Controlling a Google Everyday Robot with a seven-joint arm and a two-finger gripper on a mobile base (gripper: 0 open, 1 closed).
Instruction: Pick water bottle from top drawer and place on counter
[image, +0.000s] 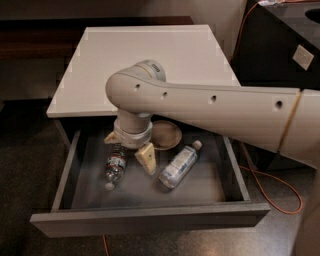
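- Two bottles lie on their sides in the open top drawer (150, 221). The one wanted is the water bottle (115, 169), on the left half of the drawer floor.
- Gripper (129, 149) hangs from the wrist inside the drawer, over the upper end of the water bottle. Its fingers (147, 159) are spread and hold nothing. One pale fingertip sits just right of the bottle and the other shows at its upper left.
- Step in hand, as I read it: settling the spread fingers around the bottle before closing.
- To do it well: get one finger on each side of the body, across its width and near the label band rather than the tapered neck. Go low enough that the round body cannot roll out, then close gently, since thin plastic gives.
- Keep clear of the second bottle (178, 165), near on the right, and the round brown dish (169, 134) behind.
- Water bottle: small, clear, with a dark blue-and-red label round the middle. Its whitish cap points toward the drawer front, and it tilts slightly left.
- Counter (145, 55): white slab directly above, where the bottle is to go.
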